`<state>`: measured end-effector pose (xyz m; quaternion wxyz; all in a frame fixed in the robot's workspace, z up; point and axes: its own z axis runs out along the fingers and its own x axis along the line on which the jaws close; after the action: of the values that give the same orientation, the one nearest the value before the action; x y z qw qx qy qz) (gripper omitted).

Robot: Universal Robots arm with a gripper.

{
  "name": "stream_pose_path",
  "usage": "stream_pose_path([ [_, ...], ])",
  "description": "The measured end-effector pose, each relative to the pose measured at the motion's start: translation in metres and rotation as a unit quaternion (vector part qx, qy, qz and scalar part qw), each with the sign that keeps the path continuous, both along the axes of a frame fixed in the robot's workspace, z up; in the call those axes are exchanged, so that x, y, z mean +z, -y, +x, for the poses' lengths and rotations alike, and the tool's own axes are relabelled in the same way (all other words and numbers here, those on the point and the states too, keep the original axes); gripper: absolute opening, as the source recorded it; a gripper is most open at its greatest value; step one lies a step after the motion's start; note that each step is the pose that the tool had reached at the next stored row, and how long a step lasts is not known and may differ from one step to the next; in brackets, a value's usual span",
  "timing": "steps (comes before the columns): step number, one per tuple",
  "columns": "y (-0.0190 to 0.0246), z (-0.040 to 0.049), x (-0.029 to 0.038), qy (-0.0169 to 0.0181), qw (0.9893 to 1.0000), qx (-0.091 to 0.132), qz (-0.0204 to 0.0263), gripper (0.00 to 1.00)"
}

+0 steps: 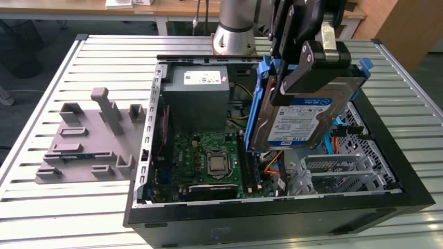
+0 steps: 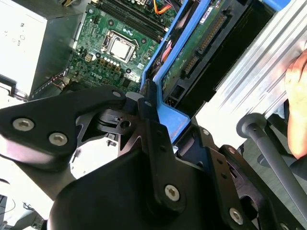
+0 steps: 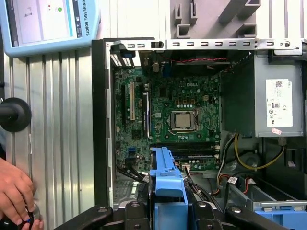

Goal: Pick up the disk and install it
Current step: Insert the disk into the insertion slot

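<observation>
Disk (image 1: pixel 304 116) is clear of the table (image 1: pixel 69 207), held near its upper end. The jaws are clamped on it across the blue carrier frame (image 2: pixel 165 117), with the label side facing the exterior view.

Arm (image 1: pixel 234 28) stands at the table's far edge in the exterior view, its wrist angled over the open computer case (image 1: pixel 277 220). The disk hangs nearly upright, its low end above the open case.

Clearances:
- The power supply (image 1: pixel 201 96) is on the exterior view's left of the disk and the case wall is on its right.
- The drive cage (image 1: pixel 343 168) sits below, beside the motherboard (image 1: pixel 207 158).
- Orange cables (image 1: pixel 272 158) run under the low end; they do not touch it.

The grey holder block (image 1: pixel 83 140) lies near the table's edge at the exterior view's left, right beside the case. A person's hand (image 3: pixel 14 191) is over the table beside the case, and a teach pendant (image 3: pixel 48 21) lies near it.
</observation>
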<state>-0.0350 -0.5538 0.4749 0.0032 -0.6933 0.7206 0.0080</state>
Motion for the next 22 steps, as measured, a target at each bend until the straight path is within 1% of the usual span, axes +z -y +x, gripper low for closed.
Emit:
stream_pose_path([
  [2, 0.0001, 0.0000, 0.0000, 0.0000, 1.0000, 0.000, 0.0000, 0.36],
  [4, 0.0014, 0.0001, -0.0001, 0.0000, 1.0000, 0.000, 0.0000, 0.36],
  [8, 0.0073, 0.0004, -0.0007, 0.0000, 1.0000, 0.000, 0.0001, 0.36],
  [10, 0.0087, 0.0026, -0.0011, 0.0000, 1.0000, 0.000, 0.0000, 0.36],
  [16, 0.0091, 0.0145, -0.0024, 0.0000, 1.0000, 0.000, 0.0000, 0.36],
  [18, 0.0097, 0.0161, -0.0028, 0.0000, 1.0000, 0.000, -0.0001, 0.36],
  [22, 0.0134, 0.0174, -0.0047, 0.0000, 1.0000, 0.000, 0.0000, 0.36],
])
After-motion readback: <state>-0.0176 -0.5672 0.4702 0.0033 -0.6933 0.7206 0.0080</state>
